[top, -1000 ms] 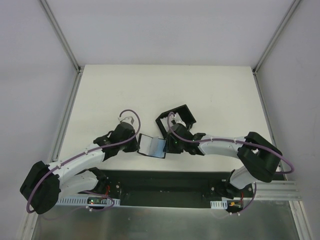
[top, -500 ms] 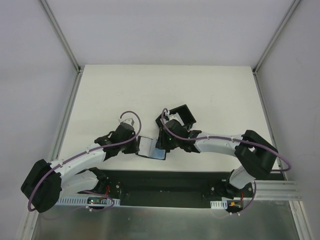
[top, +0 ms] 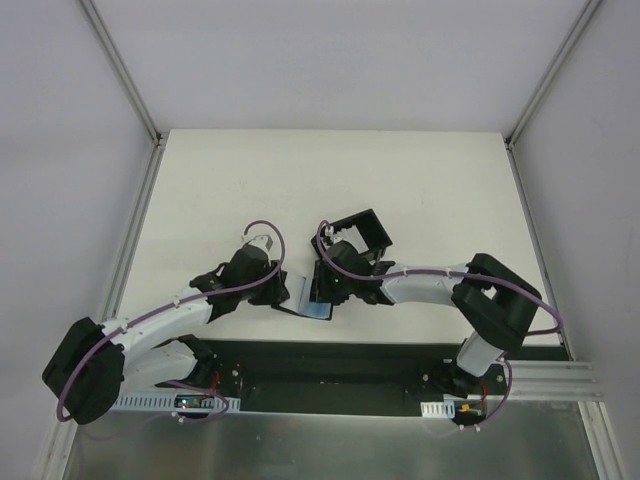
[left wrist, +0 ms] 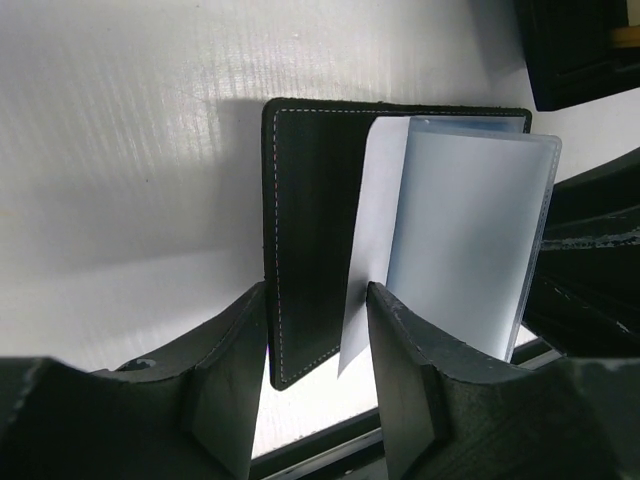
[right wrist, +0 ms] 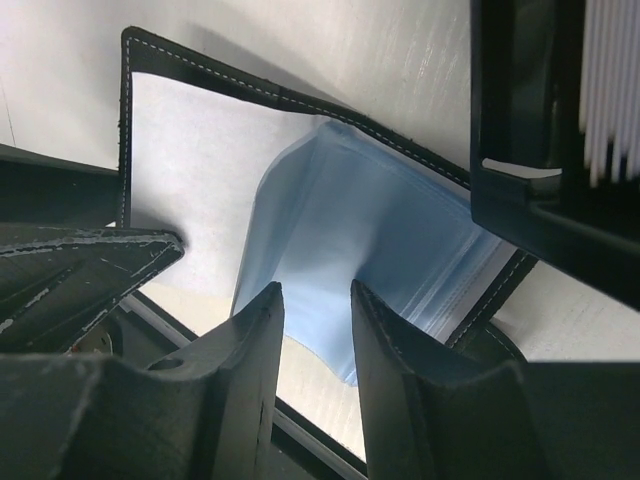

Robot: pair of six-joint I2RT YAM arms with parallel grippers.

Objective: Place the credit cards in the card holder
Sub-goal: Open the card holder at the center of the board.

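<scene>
White table [top: 220,180]. Card holder [left wrist: 310,200] open; credit cards [right wrist: 605,90] in black tray [right wrist: 500,120] just beside it. Left gripper [left wrist: 320,295], right gripper [right wrist: 315,295]: fingers apart around its leaves. We fear it flops shut, nothing pinching.

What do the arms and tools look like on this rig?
The left arm and right arm have white links and bulky black joint housings, each trailed by a looping purple cable. The left tool and right tool each have two matte black, wedge-shaped fingers with pale scuffs.
</scene>
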